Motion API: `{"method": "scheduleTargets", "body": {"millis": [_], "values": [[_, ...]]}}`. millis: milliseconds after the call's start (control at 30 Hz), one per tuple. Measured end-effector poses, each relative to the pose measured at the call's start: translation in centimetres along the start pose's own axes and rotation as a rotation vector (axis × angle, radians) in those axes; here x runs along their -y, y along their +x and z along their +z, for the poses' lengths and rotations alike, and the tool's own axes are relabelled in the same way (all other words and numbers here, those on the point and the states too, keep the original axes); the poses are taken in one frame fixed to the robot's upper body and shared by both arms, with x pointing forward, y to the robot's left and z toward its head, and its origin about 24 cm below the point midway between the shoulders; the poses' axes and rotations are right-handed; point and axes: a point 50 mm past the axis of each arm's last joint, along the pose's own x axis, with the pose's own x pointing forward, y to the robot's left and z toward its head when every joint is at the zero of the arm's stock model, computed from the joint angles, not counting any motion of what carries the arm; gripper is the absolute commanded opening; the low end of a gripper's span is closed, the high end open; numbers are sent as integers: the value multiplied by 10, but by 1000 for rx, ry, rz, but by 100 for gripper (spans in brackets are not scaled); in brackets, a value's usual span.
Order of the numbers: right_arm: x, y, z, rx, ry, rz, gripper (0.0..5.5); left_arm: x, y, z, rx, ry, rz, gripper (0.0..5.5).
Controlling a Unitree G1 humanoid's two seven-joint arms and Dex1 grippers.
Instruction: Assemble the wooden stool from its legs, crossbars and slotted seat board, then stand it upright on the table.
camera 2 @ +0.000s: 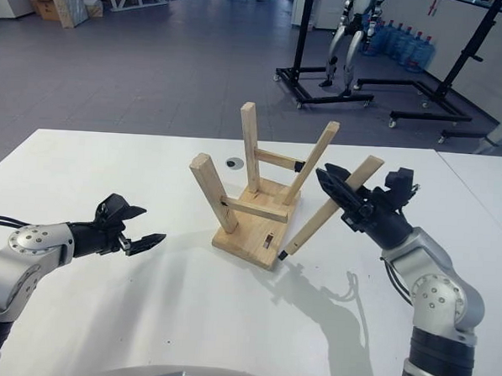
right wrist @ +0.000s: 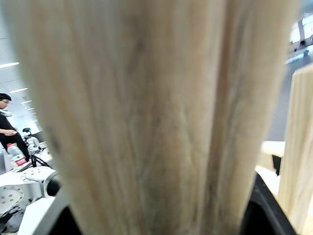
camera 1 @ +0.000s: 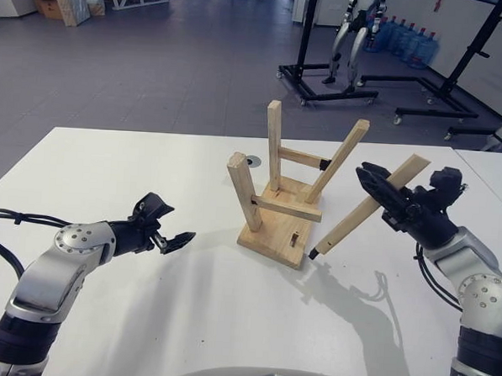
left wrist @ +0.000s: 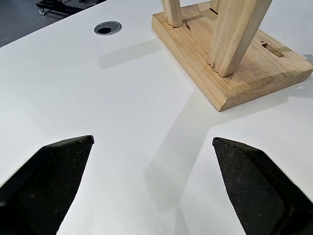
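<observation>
Seat board (camera 1: 269,236) is lying legs-up mid-desk, so your right gripper (camera 1: 371,184) is clamping the last leg (camera 1: 350,223) slotward; left gripper (camera 1: 178,222) is hanging open.

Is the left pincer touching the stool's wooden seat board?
Apart. The left wrist view shows the open left pincer with a stretch of bare white table between it and the pale wooden slotted seat board.

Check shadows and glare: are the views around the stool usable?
Left eye view: no glare; shadows of the held leg and right hand fall on the table toward the robot. Left wrist view: seat board evenly lit, faint shadow alongside. Right wrist view: the held leg sits against the camera, blocking most beyond.
</observation>
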Motion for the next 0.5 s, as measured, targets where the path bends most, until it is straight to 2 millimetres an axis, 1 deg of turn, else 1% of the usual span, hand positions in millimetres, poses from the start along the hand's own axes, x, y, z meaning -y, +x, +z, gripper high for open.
{"method": "scheduleTargets", "body": {"millis": [100,133,200,267,400,500], "values": [[-5,0,5,62,-48,48,202,0,1,-1,0,6,3,446],[-7,0,4,77,-65,58,202,0,1,-1,-2,5,2,446],[-8,0,-1,124,-159,64,202,-1,2,-2,-3,5,4,446],[-7,-1,-12,149,-238,62,202,-1,3,-3,-7,8,2,446],[-3,-5,-42,189,-317,70,202,-1,6,-4,-10,14,-7,446],[1,-7,-59,225,-313,77,202,-3,7,-3,-13,17,-15,446]]}}
